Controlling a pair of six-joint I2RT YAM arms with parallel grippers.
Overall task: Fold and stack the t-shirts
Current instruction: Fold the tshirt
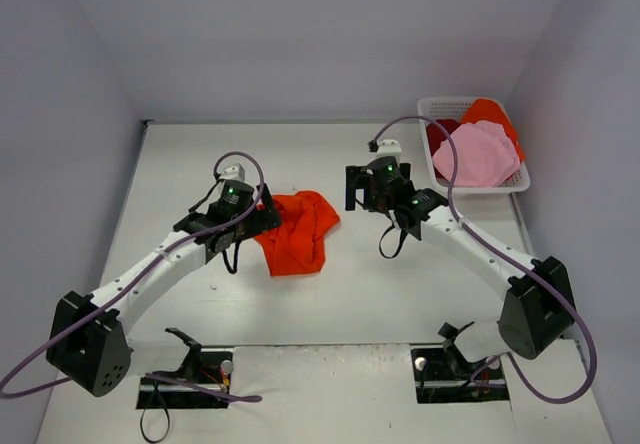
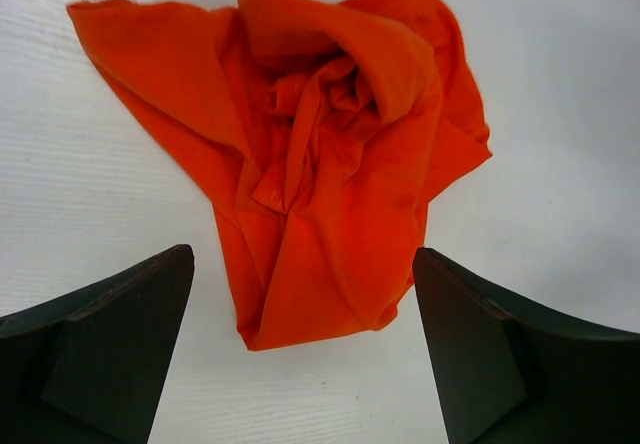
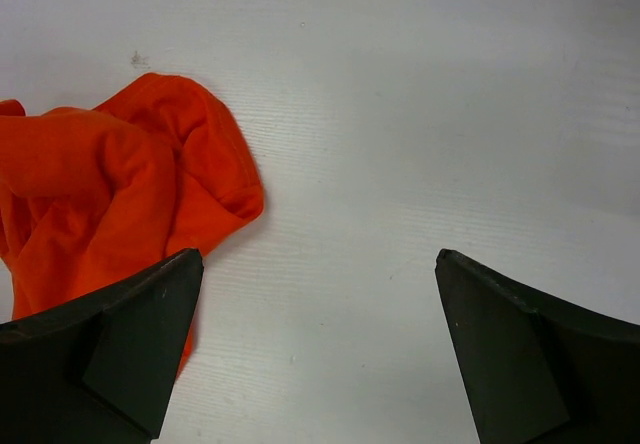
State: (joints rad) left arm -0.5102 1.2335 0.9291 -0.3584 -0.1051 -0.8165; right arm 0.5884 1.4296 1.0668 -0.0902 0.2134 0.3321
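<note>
A bright orange-red t-shirt (image 1: 297, 232) lies crumpled in a heap on the white table, between the two arms. In the left wrist view the t-shirt (image 2: 320, 154) fills the middle, its near edge lying between my open left gripper (image 2: 302, 256) fingers, which hold nothing. My left gripper (image 1: 264, 213) hovers at the heap's left edge. The right gripper (image 1: 352, 188) stands open just right of the heap, over bare table. From the right wrist, the t-shirt (image 3: 120, 194) sits beside the left finger of the right gripper (image 3: 318, 256). Pink (image 1: 478, 154), dark red (image 1: 440, 132) and orange (image 1: 490, 112) t-shirts lie in the basket.
A white lattice basket (image 1: 478, 188) stands at the back right by the wall. White walls close the table at the back and on both sides. Purple cables loop off both arms. Two dark cut-outs (image 1: 185, 379) sit at the near edge.
</note>
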